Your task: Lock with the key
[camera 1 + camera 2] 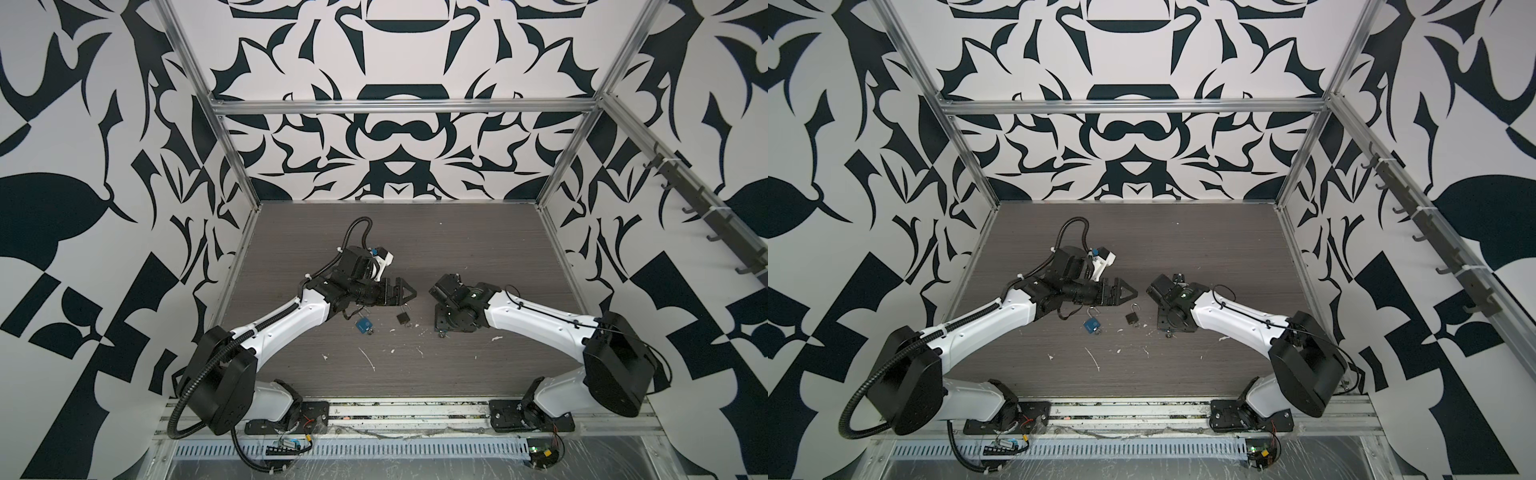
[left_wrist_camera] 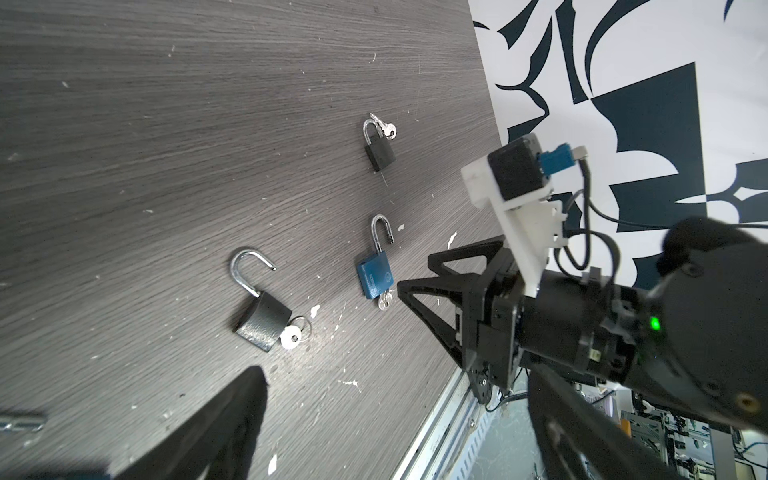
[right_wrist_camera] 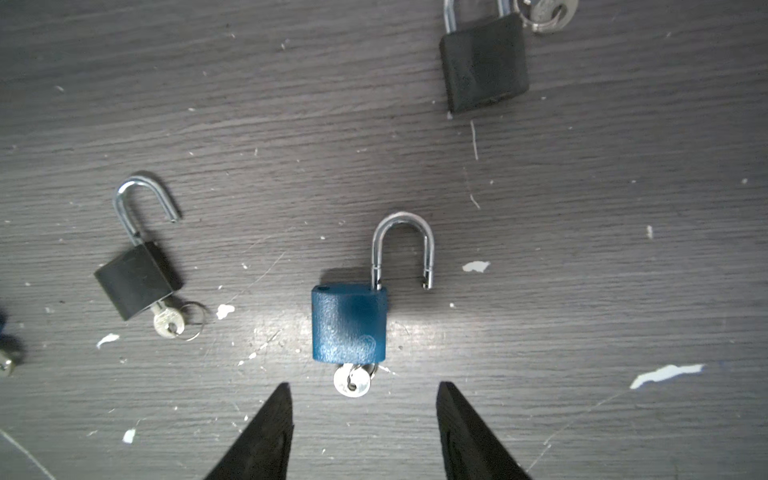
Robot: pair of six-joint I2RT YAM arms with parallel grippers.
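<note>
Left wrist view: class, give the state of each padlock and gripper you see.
blue padlock: shackle open, key inserted
keyed black padlock: shackle open, key inserted
second black padlock: shackle looks shut, key lying beside it
left gripper: open, empty
right gripper: open, empty

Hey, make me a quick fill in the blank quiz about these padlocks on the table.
The table holds ___ padlocks. Each blue padlock has its shackle ___. A ___ sticks out of its base. The other two padlocks are ___.
Missing words: four, open, key, black.
</note>
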